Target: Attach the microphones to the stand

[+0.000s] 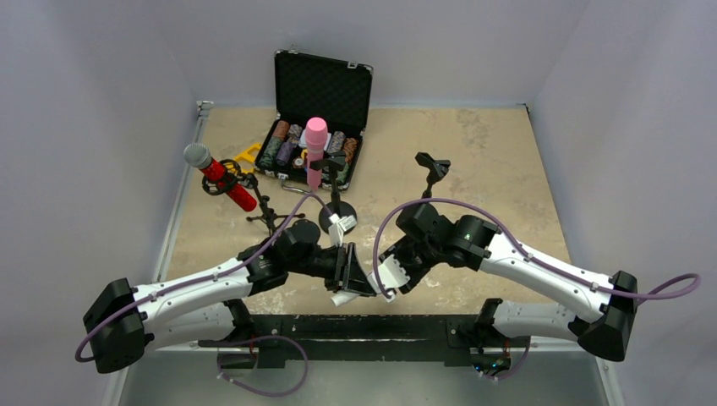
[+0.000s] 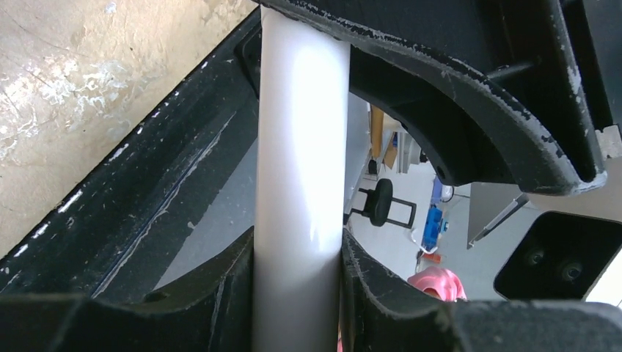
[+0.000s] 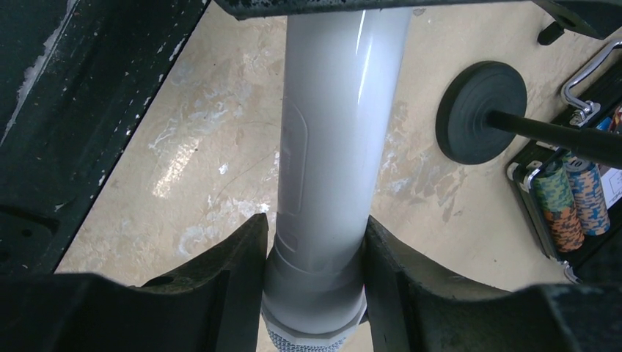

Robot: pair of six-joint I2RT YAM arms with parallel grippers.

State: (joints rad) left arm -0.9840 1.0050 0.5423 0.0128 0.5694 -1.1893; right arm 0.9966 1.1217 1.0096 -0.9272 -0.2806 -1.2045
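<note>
Both left gripper and right gripper clamp the white microphone (likely re-aiming for the far clip).

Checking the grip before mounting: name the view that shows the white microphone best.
Right wrist: the white microphone shows its barrel and mesh head. Left wrist shows only bare barrel; top external barely shows it.
</note>
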